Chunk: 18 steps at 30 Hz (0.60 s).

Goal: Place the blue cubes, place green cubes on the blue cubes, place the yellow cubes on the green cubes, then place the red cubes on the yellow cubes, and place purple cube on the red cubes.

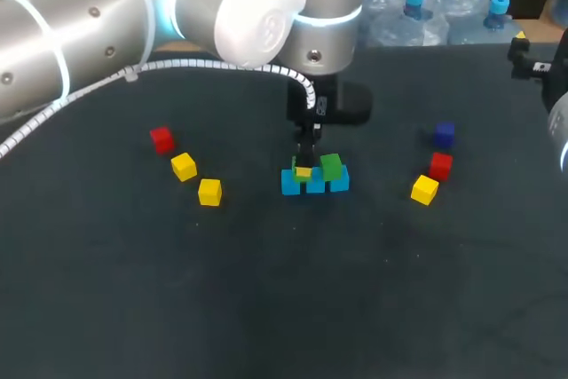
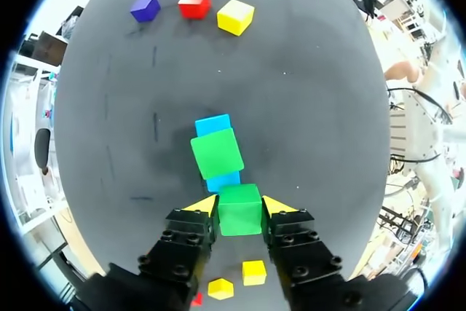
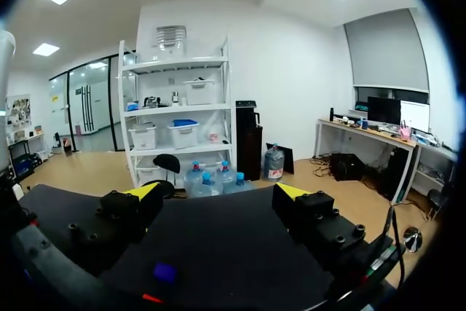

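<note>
Toward the left of the table (image 1: pixel 133 308) sit a red cube (image 1: pixel 161 138) and, just beside it, two yellow cubes (image 1: pixel 184 166). In the middle, the left gripper (image 2: pixel 239 205) clamps a green cube (image 2: pixel 239 213) between its yellow tips over the left end of the row of blue cubes (image 2: pixel 212 124), seemingly resting on it though the contact is hidden. A second green cube (image 2: pixel 216 153) lies slightly askew on the row just to the right. To the right, a purple cube (image 1: pixel 445 134), another red cube (image 1: pixel 440 165) and a third yellow cube (image 1: pixel 424 190) stand grouped, and the right gripper (image 3: pixel 218 193) hangs near the table's far right corner, jaws spread wide.
</note>
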Available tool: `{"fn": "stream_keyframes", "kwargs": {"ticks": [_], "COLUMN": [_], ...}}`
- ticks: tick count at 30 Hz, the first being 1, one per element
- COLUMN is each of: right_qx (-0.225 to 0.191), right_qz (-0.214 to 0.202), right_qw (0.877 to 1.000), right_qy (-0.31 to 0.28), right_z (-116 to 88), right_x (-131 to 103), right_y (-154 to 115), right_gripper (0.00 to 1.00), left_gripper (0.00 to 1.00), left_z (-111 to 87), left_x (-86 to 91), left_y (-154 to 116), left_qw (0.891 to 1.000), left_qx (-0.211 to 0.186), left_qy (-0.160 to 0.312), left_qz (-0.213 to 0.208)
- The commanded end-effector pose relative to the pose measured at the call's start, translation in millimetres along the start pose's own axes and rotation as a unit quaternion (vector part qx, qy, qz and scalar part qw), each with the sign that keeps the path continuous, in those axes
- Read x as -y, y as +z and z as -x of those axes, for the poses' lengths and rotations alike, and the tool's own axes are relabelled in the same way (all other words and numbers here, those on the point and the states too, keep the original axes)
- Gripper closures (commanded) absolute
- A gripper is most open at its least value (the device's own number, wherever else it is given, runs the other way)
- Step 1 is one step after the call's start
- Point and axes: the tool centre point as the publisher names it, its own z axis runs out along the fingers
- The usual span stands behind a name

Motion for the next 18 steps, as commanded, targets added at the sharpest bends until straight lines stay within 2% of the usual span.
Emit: {"fn": "stream_keyframes", "kwargs": {"ticks": [1, 18], "right_qx": [0.096, 0.096], "right_qz": [0.027, 0.027], "right_qw": [0.995, 0.995], "right_qy": [0.001, 0.001], "right_z": [-4.1, -4.1], "right_x": [3.1, 3.1], "right_y": [1.3, 1.3], "right_gripper": [0.00, 0.00], "left_gripper": [1.00, 1.00], "left_z": [0.7, 2.6], "left_x": [-4.5, -6.5], "left_y": [0.8, 5.7], "left_qw": [1.000, 1.000], "left_qx": [-0.004, -0.006], "left_qy": [0.000, -0.001], "left_qz": [-0.005, -0.013]}}
